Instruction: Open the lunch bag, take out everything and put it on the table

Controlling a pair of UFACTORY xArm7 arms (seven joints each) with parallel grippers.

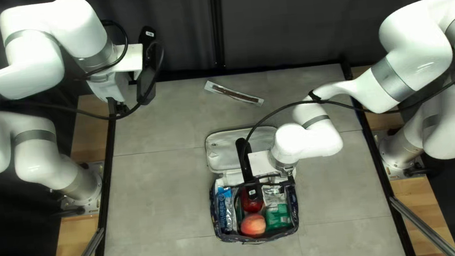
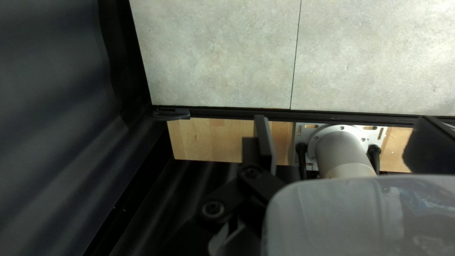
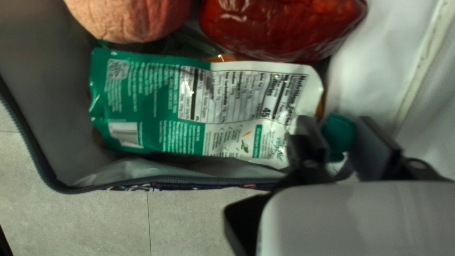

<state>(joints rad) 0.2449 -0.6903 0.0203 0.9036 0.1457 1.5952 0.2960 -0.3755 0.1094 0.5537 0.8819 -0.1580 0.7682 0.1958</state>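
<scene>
The lunch bag (image 1: 220,229) stands open near the table's front, its pale lid (image 1: 229,148) folded back. Inside lie a peach (image 1: 253,224), a red packet (image 1: 252,203), a blue wrapped bar (image 1: 225,209) and a green-and-white pouch (image 1: 278,215). My right gripper (image 1: 276,183) reaches into the bag's far right corner. In the right wrist view its fingers stand on either side of the pouch's teal cap (image 3: 337,133) and both touch it, so my right gripper (image 3: 337,145) is shut on the pouch (image 3: 185,110). My left gripper (image 1: 146,85) hangs open over the table's far left corner.
A wrapped brown stick (image 1: 234,93) lies on the table's far side. In the left wrist view the open left gripper (image 2: 344,142) looks down on the black table edge (image 2: 249,113) and my left arm's base (image 2: 341,153). Bare tabletop lies left and right of the bag.
</scene>
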